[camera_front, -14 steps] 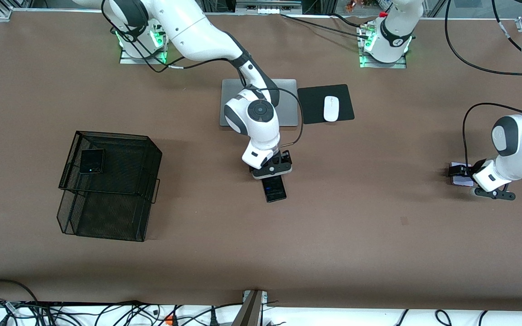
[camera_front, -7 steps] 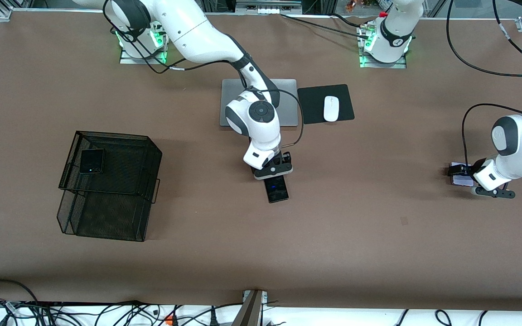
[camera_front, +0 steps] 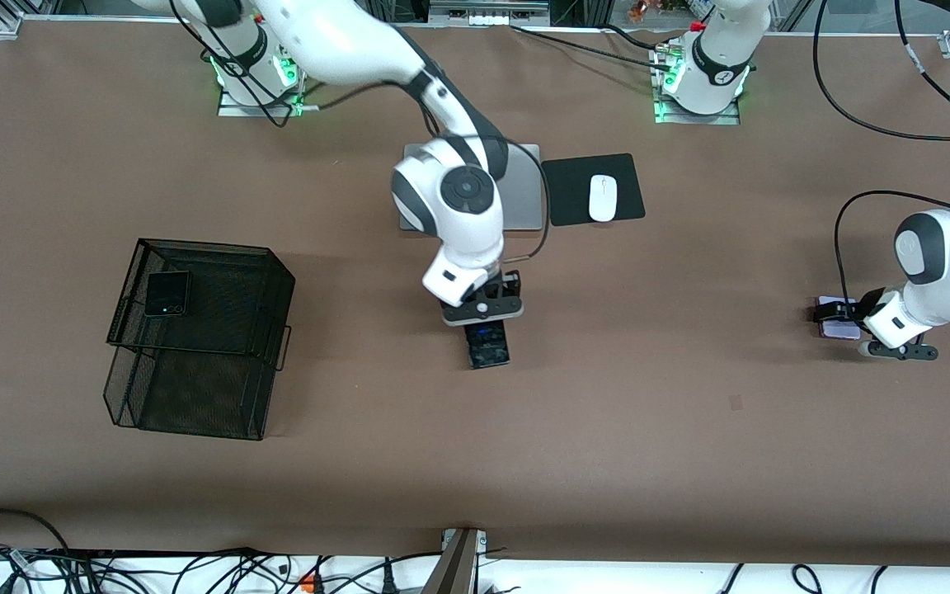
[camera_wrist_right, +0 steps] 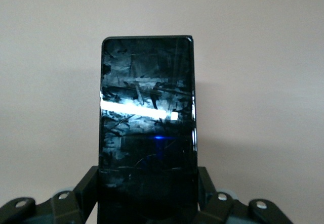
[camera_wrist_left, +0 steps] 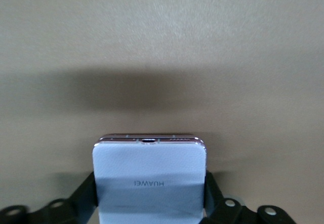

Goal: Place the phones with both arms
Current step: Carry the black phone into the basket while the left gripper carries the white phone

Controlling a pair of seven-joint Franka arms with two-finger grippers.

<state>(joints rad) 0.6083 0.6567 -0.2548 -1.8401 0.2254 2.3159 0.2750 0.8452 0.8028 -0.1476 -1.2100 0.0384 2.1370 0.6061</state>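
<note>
One brown table (camera_front: 689, 429) w/ laptop (camera_front: 524, 186), mousepad (camera_front: 574, 194), mesh basket (camera_front: 219, 330).

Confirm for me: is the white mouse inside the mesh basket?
No, the mouse lies on the black pad beside the laptop, while the basket holds only a small black phone.

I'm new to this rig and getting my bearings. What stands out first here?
Mid-table, the right gripper is shut on the long black phone, nearer the camera than the laptop. At the left arm's end, the left gripper flanks the pale phone on the table. A square black phone lies on the mesh basket toward the right arm's end.
</note>
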